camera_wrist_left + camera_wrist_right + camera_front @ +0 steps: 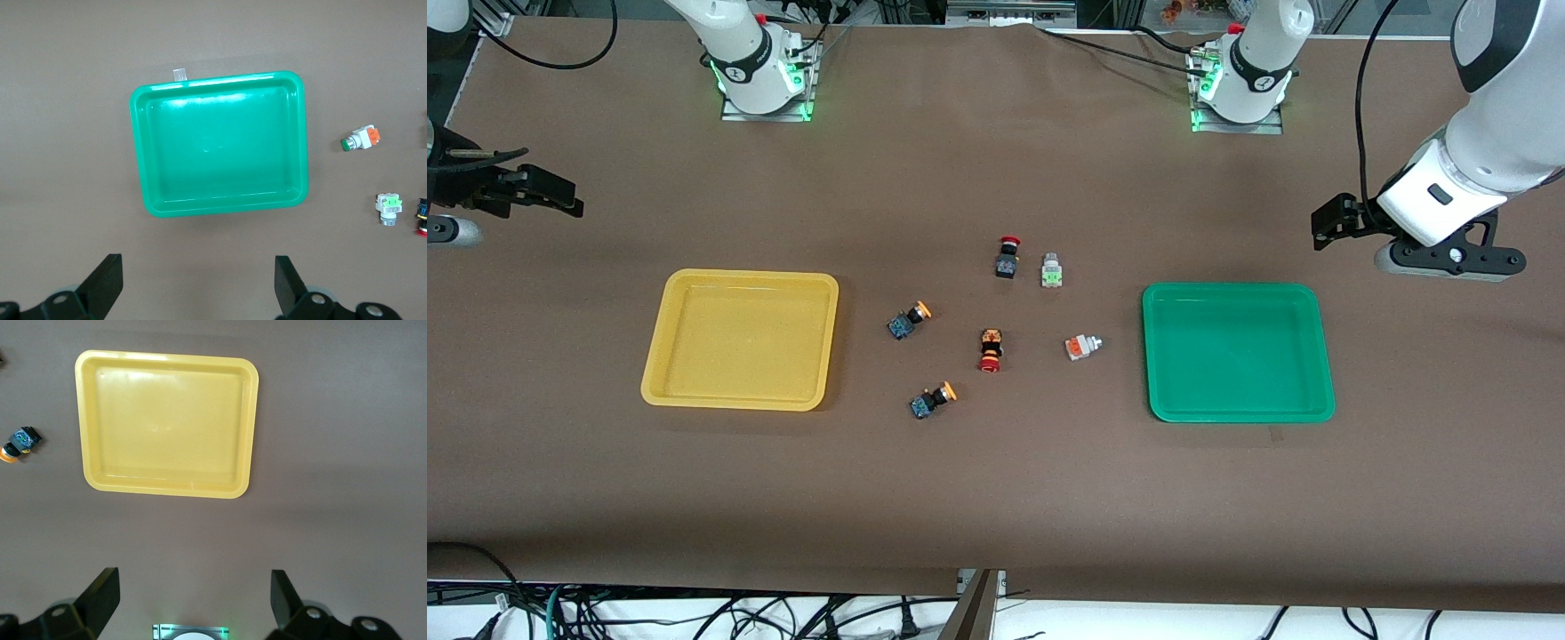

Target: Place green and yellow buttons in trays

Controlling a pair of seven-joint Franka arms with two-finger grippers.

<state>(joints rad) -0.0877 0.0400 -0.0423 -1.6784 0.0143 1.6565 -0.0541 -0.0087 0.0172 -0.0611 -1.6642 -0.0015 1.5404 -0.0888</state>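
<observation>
Both wide-open, empty grippers, left [199,287] and right [193,600], hover above glossy, round-cornered, seemingly plastic trays [1236,352].

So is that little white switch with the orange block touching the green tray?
Apart. The front view shows bare brown table between the white switch with the orange block and the green tray; the left wrist view shows the same gap.
</observation>
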